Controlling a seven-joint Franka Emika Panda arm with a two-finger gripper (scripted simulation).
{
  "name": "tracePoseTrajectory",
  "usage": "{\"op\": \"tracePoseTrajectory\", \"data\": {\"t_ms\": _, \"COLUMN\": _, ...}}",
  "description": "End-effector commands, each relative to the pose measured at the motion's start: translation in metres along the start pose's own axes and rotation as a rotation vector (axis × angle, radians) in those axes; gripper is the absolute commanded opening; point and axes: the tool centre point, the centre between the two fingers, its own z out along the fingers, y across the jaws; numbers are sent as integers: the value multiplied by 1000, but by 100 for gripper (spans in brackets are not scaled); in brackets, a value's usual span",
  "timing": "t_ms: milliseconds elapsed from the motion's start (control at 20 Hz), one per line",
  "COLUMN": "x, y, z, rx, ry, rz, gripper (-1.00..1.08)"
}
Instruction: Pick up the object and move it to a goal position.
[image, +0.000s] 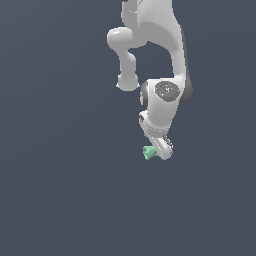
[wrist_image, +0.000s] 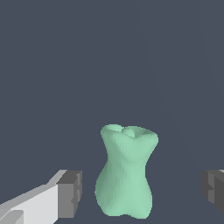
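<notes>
Near the middle of the exterior view, slightly toward that view's right, the white Panda arm (image: 162, 75) is reaching down from the top edge and is ending in the tool (image: 161, 150), which is sitting low over the plain slate-grey surface (image: 60, 190). The mint-green object (image: 148, 152) is showing just at the tool's tip, poking out toward the exterior view's left, and it is much smaller than the tool. Whether it is resting on the surface or hanging above it cannot be told. In the wrist view the object (wrist_image: 127, 175) is appearing as a waisted lump with flared ends, standing with its long axis running up and down the picture, between the two dark pads (wrist_image: 70, 192). The tool (wrist_image: 142, 192) is standing spread apart: a gap is showing on each side of the object, narrow beside the one pad and wider beside the other (wrist_image: 214, 188), so neither pad is touching it. The white finger (wrist_image: 30, 203) behind the nearer pad is slanting out of the picture.
</notes>
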Motion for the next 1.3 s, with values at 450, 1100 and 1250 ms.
{"op": "tracePoseTrajectory", "data": {"t_ms": 450, "x": -11, "y": -4, "z": 4, "rx": 4, "ry": 0, "rz": 92, "gripper": 100}}
{"op": "tracePoseTrajectory", "data": {"t_ms": 1100, "x": -11, "y": -3, "z": 43, "rx": 4, "ry": 0, "rz": 92, "gripper": 100}}
{"op": "tracePoseTrajectory", "data": {"t_ms": 1250, "x": -11, "y": -3, "z": 52, "rx": 4, "ry": 0, "rz": 93, "gripper": 100}}
